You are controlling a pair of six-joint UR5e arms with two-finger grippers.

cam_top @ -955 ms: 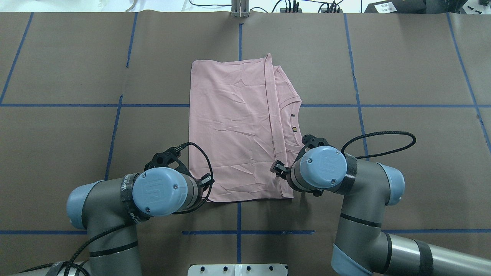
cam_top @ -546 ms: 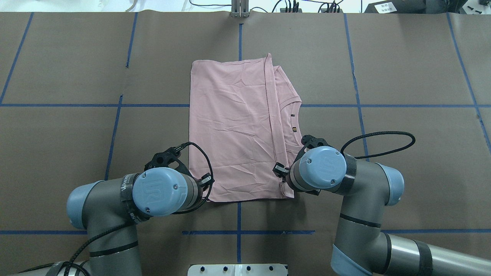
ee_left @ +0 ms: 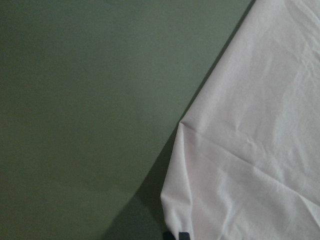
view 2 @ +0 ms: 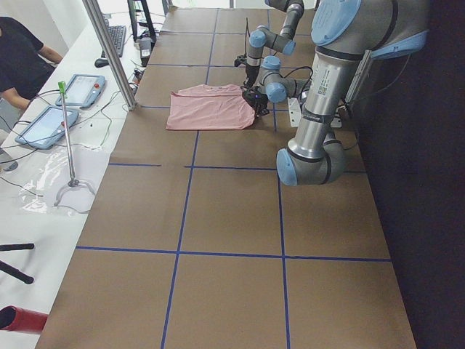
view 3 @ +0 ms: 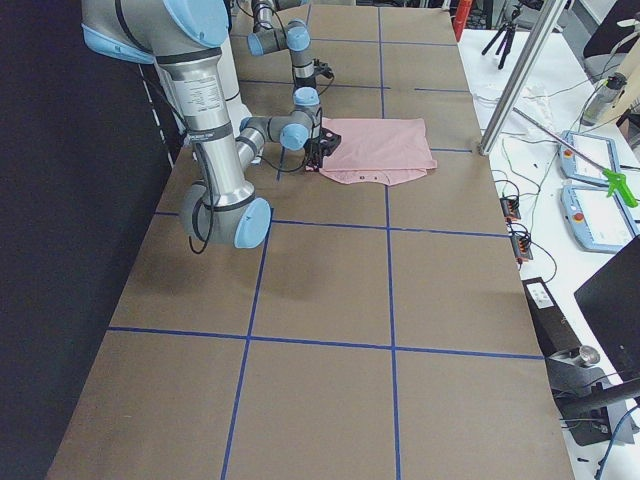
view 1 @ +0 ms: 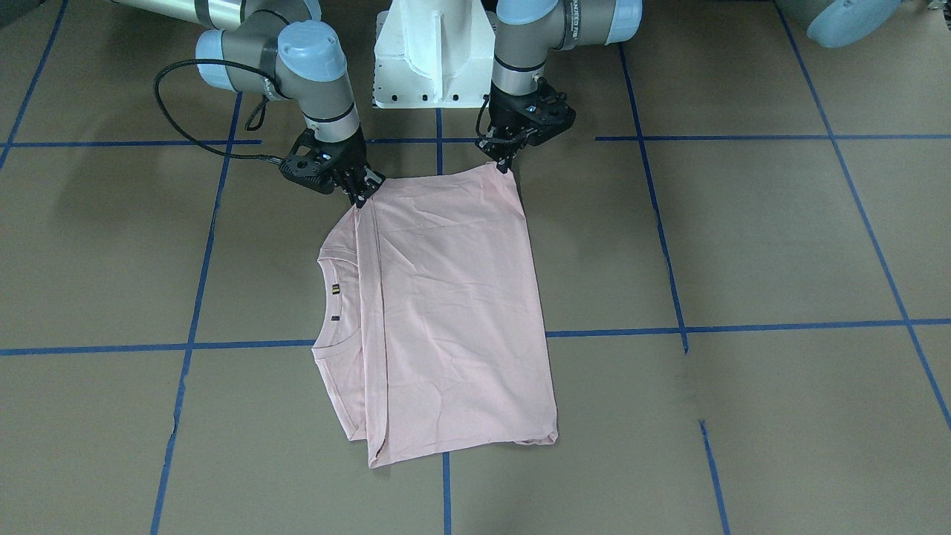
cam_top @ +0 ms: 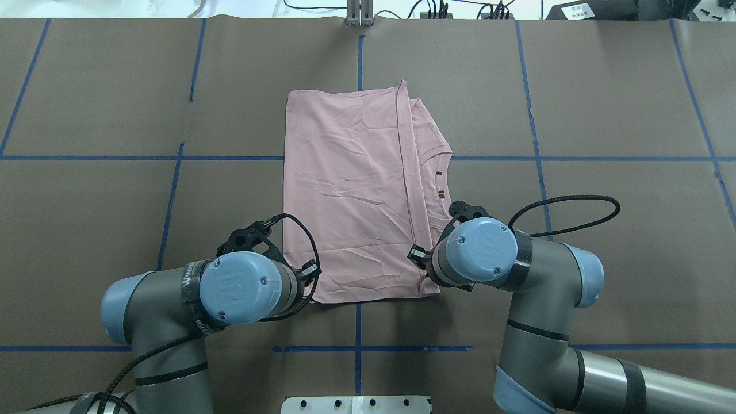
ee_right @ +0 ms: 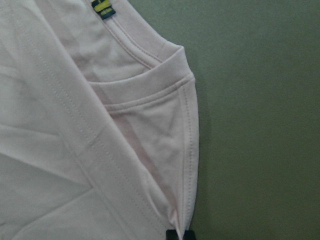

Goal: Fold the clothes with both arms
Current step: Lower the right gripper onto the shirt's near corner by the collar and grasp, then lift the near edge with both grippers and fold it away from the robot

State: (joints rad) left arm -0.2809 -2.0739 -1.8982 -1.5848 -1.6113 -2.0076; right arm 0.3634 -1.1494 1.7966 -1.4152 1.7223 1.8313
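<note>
- At the near edge of the table point(cam_top: 604, 259), the white pedestal base point(view 1: 427, 52) stood between the two arms.
- The left arm point(cam_top: 172, 310) reached forward to the near left corner of the T-shirt point(cam_top: 351, 195). The left gripper point(view 1: 504, 162) had its fingers clamped together on that corner, which rose a little off the brown surface and cast a shadow under itself in the left wrist view.
- The right arm point(cam_top: 540, 282) bent in to the near right corner. The right gripper point(view 1: 362, 195) had its fingers pinched on the cloth where the seamed layers met, with the dark fingertips point(ee_right: 171, 235) just showing at the bottom of the right wrist view.
- The pale pink T-shirt lay in the middle of the table, folded to a long rectangle running from near to far, plain side up and lightly creased. Away from the two held corners it lay flat.
- Along its right side a narrower layer stuck out from under the fold. There the collar point(ee_right: 145, 52) opened toward the table's right edge, with a small dark neck label point(ee_right: 102, 7) inside it.
- Blue tape lines point(cam_top: 356, 348) crossed the table in a grid, and one ran under the T-shirt's middle.
- At the far edge stood a metal post point(cam_top: 359, 14), with black cables point(cam_top: 437, 8) beside it.
</note>
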